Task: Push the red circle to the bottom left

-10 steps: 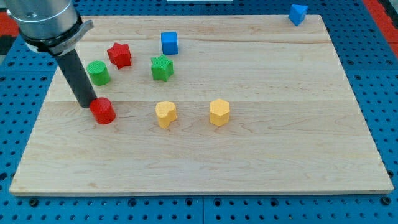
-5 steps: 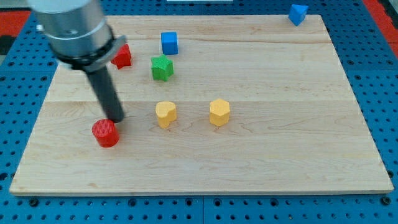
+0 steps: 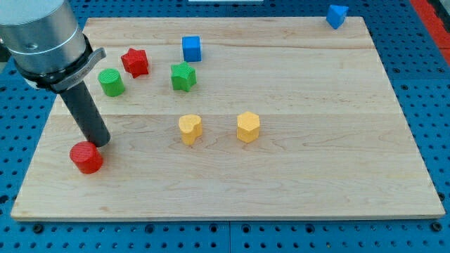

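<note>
The red circle (image 3: 86, 157), a short red cylinder, lies on the wooden board (image 3: 295, 169) near its left edge, in the lower left part. My tip (image 3: 99, 143) is just above and to the right of the red circle, touching or almost touching its upper right side. The dark rod runs up and left from the tip to the grey arm body at the view's top left.
A green circle (image 3: 110, 82) and a red star (image 3: 135, 62) lie right of the arm body. A blue cube (image 3: 191, 48) and a green star (image 3: 183, 76) lie further right. Two yellow blocks (image 3: 189, 128) (image 3: 248, 126) sit mid-board. A blue block (image 3: 337, 15) is at the top right corner.
The red circle has slid down and to the left across the board. My tip went right, then back left, following it. The yellow heart has shifted slightly right; the other blocks have not moved.
</note>
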### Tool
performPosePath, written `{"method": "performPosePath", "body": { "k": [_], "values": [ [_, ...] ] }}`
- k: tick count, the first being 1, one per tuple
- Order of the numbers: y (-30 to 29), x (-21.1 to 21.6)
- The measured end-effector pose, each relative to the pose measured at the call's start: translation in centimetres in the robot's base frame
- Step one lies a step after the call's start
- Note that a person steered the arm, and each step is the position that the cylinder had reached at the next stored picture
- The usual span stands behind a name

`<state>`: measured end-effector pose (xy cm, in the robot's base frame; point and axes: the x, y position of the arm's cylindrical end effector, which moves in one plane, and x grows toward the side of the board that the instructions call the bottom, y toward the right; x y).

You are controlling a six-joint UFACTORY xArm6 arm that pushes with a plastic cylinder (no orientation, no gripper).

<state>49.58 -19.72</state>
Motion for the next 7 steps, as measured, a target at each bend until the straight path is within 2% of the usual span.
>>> {"method": "performPosePath", "body": {
  "k": [2, 4, 5, 7],
  "values": [
    [2.7, 0.5],
    [-2.4, 2.9],
    [-2.4, 2.9],
    [-6.1, 6.7]
  ]
}}
